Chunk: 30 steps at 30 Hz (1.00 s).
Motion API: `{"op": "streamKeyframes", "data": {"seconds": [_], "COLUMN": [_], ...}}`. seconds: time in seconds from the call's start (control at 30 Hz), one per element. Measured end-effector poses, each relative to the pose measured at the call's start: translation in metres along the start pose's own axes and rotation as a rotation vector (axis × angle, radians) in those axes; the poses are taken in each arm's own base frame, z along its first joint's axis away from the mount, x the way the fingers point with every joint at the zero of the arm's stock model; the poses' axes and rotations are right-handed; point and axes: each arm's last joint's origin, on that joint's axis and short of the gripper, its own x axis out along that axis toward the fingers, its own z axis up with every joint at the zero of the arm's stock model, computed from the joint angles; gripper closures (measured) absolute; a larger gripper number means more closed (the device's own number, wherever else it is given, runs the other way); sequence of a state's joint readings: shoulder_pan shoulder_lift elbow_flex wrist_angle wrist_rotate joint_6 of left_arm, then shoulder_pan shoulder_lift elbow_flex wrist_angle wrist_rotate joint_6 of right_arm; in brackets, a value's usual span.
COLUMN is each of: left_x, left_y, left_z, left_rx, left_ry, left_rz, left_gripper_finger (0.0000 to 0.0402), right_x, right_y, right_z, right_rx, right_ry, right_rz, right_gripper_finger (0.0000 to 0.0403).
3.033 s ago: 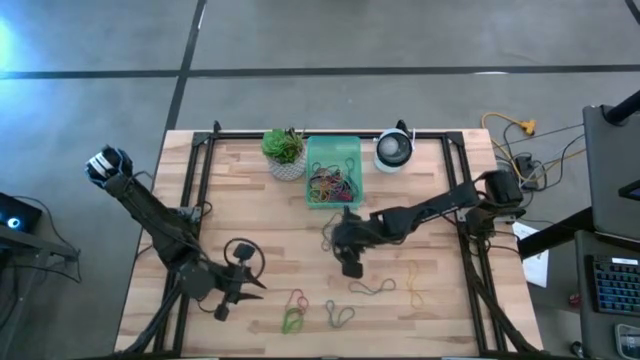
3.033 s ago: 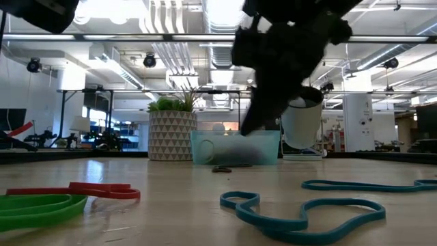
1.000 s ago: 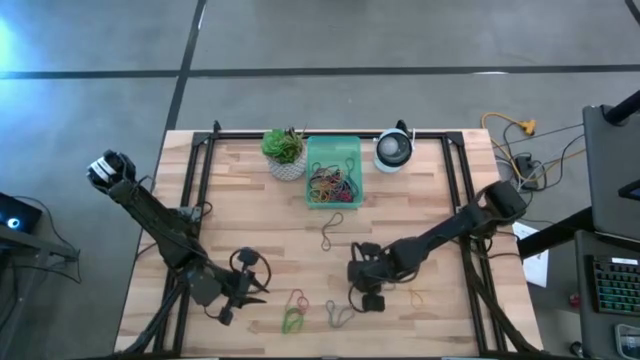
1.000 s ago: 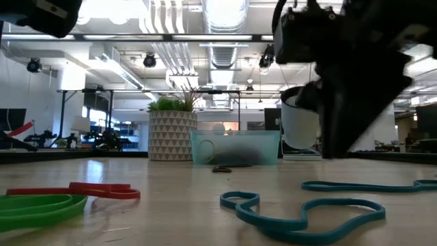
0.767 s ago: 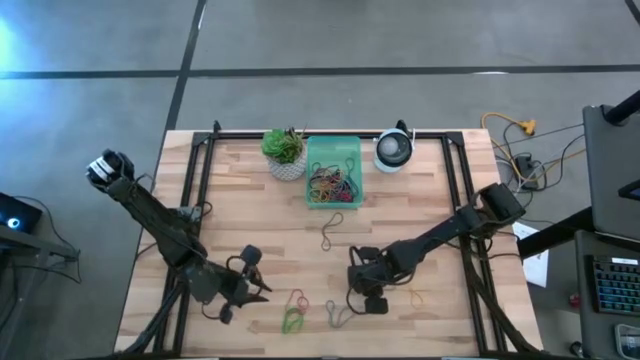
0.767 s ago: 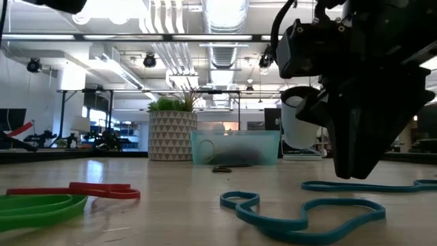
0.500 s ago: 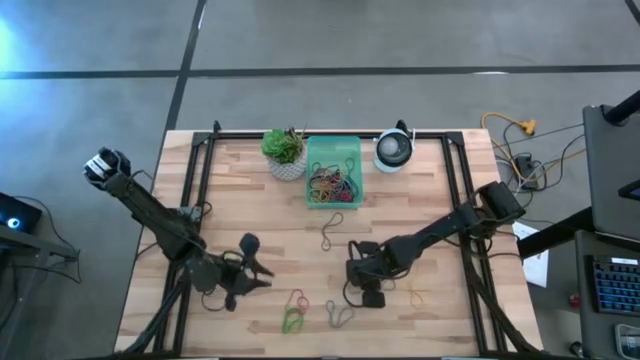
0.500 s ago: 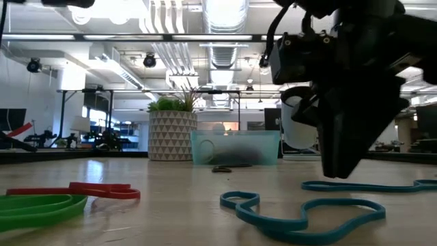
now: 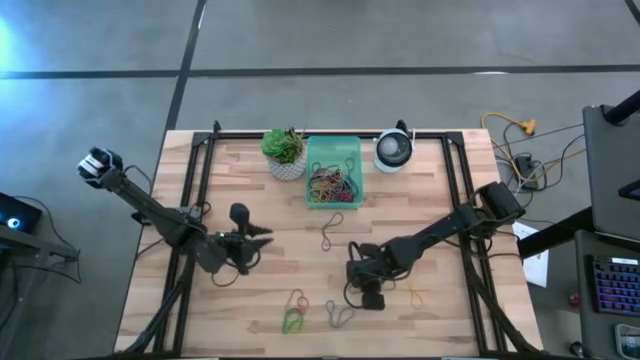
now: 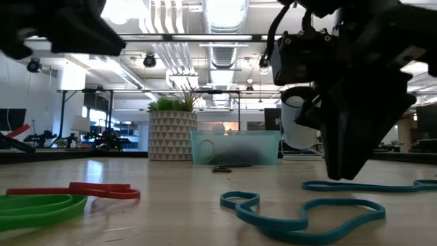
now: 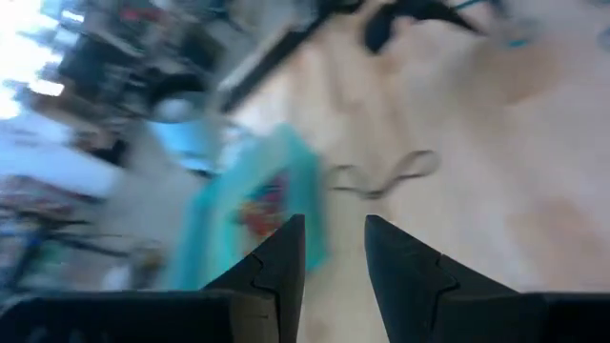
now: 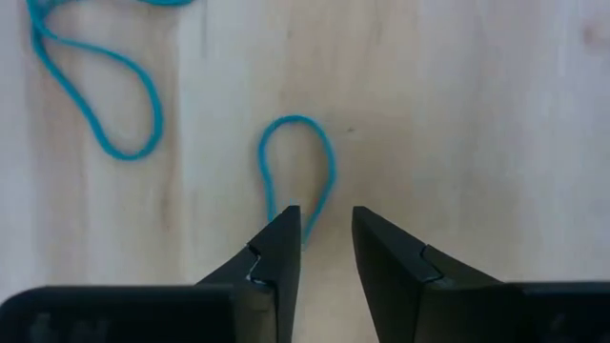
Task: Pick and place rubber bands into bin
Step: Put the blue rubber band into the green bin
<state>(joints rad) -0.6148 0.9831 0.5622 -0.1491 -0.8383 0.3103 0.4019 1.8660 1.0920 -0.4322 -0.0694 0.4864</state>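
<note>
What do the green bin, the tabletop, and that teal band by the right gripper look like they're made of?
The bin: likely thin plastic, translucent mint green; in the low view its contents show dimly through the wall. The tabletop: wood, pale and matte, with visible grain and plank seams. The teal band: probably rubber, a thin floppy loop lying in loose curves.

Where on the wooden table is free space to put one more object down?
Bare wood lies along the right side, between the round white-and-dark device and the yellow rubber band. Crowded: around the translucent mint-green plastic bin, and the front middle by the red and green bands.
</note>
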Motion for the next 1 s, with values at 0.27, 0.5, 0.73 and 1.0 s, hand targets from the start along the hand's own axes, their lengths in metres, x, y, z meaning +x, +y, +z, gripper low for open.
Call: {"op": "streamKeyframes", "data": {"seconds": [0.27, 0.5, 0.73, 1.0], "left_x": [-0.014, -0.023, -0.026, -0.022], "left_y": [0.015, 0.021, 0.025, 0.020], "left_z": [-0.013, -0.025, -0.025, -0.026], "left_rx": [-0.059, 0.034, 0.057, 0.024], "left_ry": [0.068, 0.121, 0.107, 0.123], "left_rz": [0.086, 0.076, 0.084, 0.081], "left_gripper_finger": [0.0306, 0.0306, 0.0306, 0.0306], "right_x": [0.000, 0.001, 0.003, 0.004], "right_y": [-0.017, -0.018, -0.010, 0.004], "right_z": [0.003, 0.004, 0.003, -0.004], "right_rx": [-0.062, -0.038, 0.002, 0.016], "right_ry": [0.015, 0.001, -0.026, -0.025], "right_rz": [-0.046, -0.046, -0.026, -0.027], "right_gripper_finger": [0.0316, 0.0316, 0.0321, 0.0321]}}
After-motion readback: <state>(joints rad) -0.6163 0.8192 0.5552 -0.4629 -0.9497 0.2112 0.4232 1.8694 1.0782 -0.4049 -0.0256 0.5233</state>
